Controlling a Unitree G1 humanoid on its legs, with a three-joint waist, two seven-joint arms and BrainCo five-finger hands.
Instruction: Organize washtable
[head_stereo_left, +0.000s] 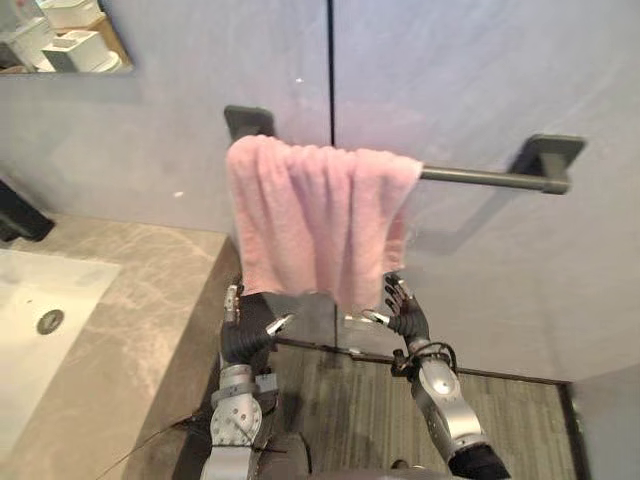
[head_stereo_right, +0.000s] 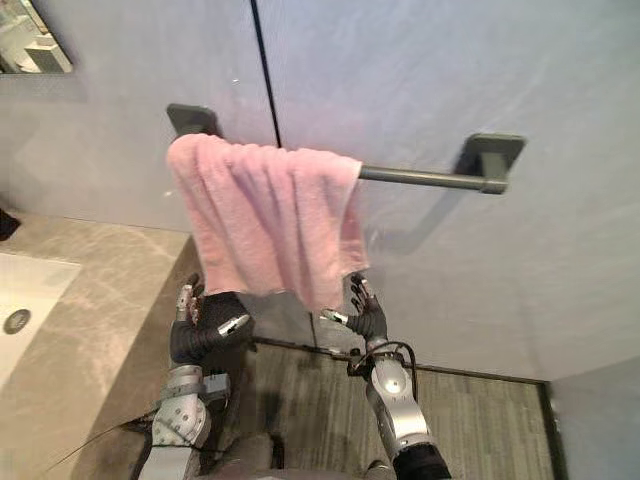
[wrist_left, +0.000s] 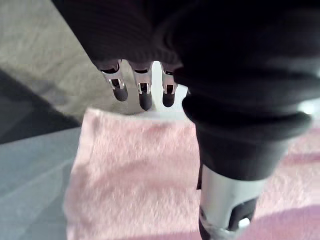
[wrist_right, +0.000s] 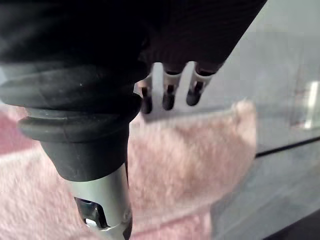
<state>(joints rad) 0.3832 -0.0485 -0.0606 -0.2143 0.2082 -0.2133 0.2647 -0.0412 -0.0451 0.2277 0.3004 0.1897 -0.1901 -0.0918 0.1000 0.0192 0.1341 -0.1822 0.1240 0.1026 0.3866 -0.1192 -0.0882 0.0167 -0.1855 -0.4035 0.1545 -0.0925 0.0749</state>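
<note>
A pink towel (head_stereo_left: 318, 222) hangs folded over the left half of a dark grey wall bar (head_stereo_left: 480, 177); its lower edge slants down to the right. My left hand (head_stereo_left: 245, 335) is just under the towel's lower left corner, fingers (wrist_left: 144, 95) straight and apart from the cloth (wrist_left: 135, 170). Below the lower right corner my right hand (head_stereo_left: 405, 312) is raised with relaxed fingers (wrist_right: 169, 97), close to the towel's hem (wrist_right: 195, 150) and holding nothing.
A beige stone counter (head_stereo_left: 130, 330) with a white sink (head_stereo_left: 40, 330) and its drain (head_stereo_left: 49, 321) lies at the left. A mirror corner (head_stereo_left: 60, 35) shows top left. The wall is grey panels with a vertical seam (head_stereo_left: 330, 70); wood-look floor (head_stereo_left: 340, 400) lies below.
</note>
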